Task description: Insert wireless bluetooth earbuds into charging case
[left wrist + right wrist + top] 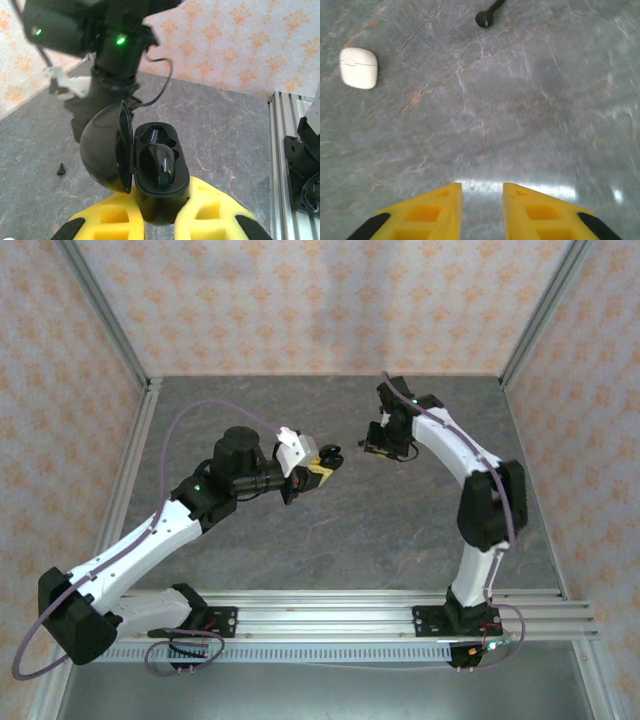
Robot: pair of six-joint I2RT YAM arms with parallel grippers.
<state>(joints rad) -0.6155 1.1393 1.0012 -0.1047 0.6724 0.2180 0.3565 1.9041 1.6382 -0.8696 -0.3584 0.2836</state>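
While left claw clamps glossy rounded black case | lid open

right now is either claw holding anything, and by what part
The left claw clamps the black case by the lower end of its body, with the lid hanging open. The right claw is open and holds nothing.

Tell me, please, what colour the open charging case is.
The open charging case is glossy black, clearest in the left wrist view.
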